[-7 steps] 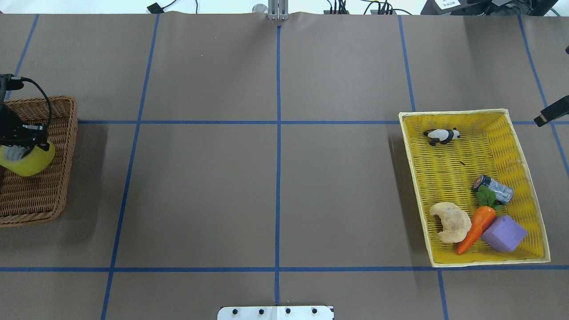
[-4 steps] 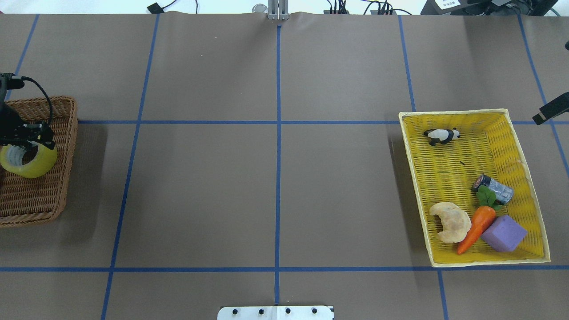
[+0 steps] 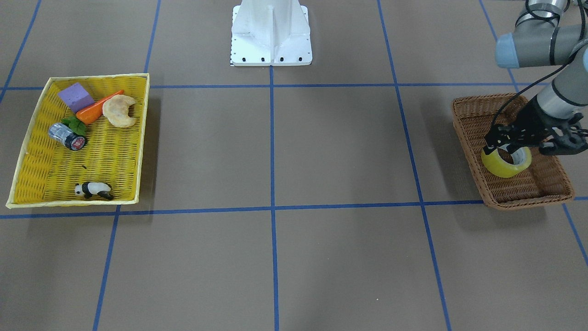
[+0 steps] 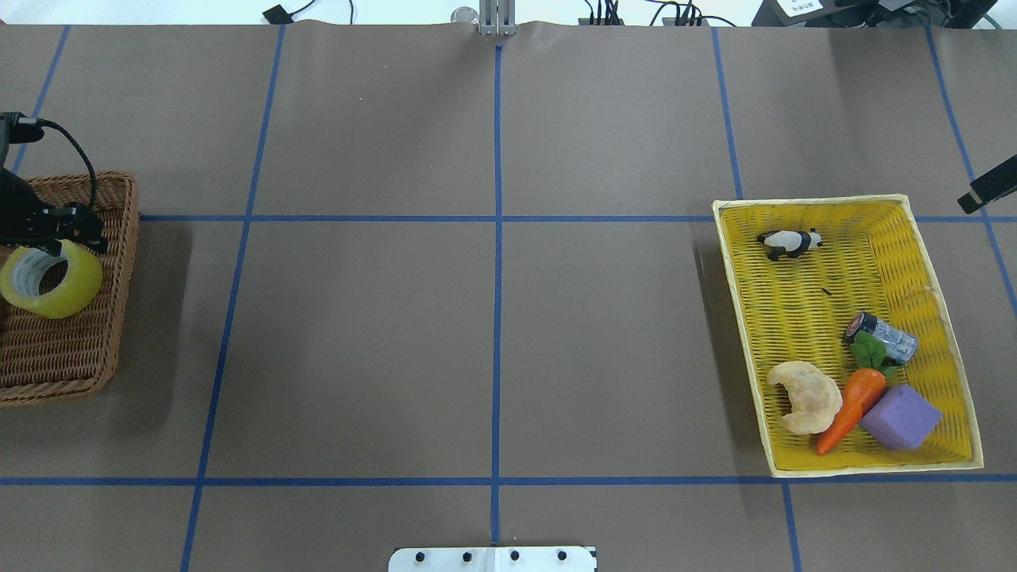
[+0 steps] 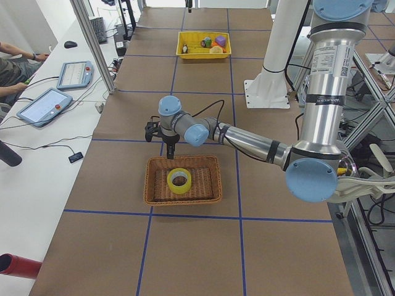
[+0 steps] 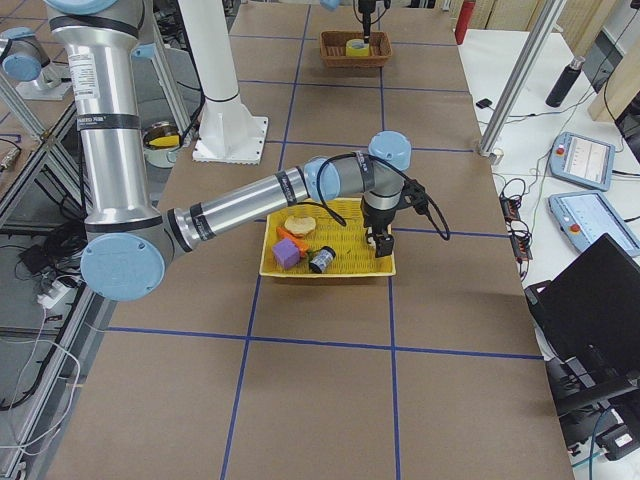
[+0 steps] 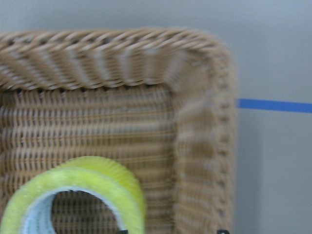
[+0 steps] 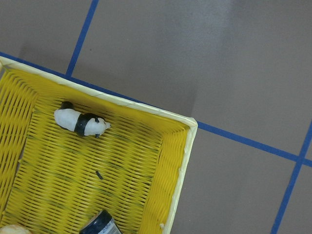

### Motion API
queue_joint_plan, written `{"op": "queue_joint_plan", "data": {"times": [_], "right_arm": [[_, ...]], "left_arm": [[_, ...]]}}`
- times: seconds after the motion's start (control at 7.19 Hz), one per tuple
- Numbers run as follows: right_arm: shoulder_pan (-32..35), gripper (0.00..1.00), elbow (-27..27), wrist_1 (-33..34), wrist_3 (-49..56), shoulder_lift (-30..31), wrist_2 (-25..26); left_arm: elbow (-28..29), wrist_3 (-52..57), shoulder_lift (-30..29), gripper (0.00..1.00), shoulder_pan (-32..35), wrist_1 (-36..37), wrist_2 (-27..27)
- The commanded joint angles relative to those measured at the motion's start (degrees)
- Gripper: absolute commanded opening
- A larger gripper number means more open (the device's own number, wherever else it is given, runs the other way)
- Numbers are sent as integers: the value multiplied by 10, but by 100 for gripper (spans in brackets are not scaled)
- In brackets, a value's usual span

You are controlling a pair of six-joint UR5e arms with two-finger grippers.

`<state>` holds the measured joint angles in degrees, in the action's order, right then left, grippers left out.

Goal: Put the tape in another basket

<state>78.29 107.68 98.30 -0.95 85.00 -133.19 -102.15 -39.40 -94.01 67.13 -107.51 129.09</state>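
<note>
The tape [image 4: 52, 278], a yellow roll with a white core, lies flat in the brown wicker basket [image 4: 119, 262] at the table's left end. It also shows in the front view as the tape [image 3: 506, 162] in the basket [image 3: 468, 119]. My left gripper [image 3: 521, 145] hangs open just above the roll's far edge and holds nothing. The left wrist view has the tape [image 7: 83, 195] at the bottom left, clear of the basket [image 7: 195, 122] corner. Only a dark part of my right gripper [image 4: 987, 193] shows, beside the yellow basket, and I cannot tell its state.
The yellow basket [image 4: 810, 202] on the right holds a toy panda [image 4: 788, 243], a small can [image 4: 883, 337], a carrot [image 4: 854, 407], a croissant [image 4: 806, 396] and a purple block [image 4: 901, 417]. Blue tape lines grid the brown table. A white mount [image 3: 271, 32] is at the robot's base.
The left gripper let go of the tape, which now lies flat in the brown basket, and drew back from it toward the far side. The right gripper rose slightly.
</note>
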Motion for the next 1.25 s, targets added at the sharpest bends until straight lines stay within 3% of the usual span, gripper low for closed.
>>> {"op": "queue_joint_plan", "data": {"times": [0.0, 0.14, 0.28, 0.42, 0.56, 1.11], "right_arm": [[57, 100, -18, 30, 98, 7, -1], [70, 100, -19, 56, 144, 13, 3], [69, 100, -20, 53, 150, 25, 24], [68, 100, -21, 54, 150, 28, 24], [68, 100, -21, 58, 145, 27, 20], [68, 100, -32, 51, 141, 26, 5]], "left_arm": [[-9, 67, 5, 69, 47, 24, 0], [-9, 92, 4, 69, 67, 40, 11], [-7, 179, 1, 69, 97, 95, 34], [-9, 247, -19, 75, 123, 179, 33], [13, 337, -35, 95, 135, 226, 36], [-17, 361, 39, 98, 190, 202, 77]]}}
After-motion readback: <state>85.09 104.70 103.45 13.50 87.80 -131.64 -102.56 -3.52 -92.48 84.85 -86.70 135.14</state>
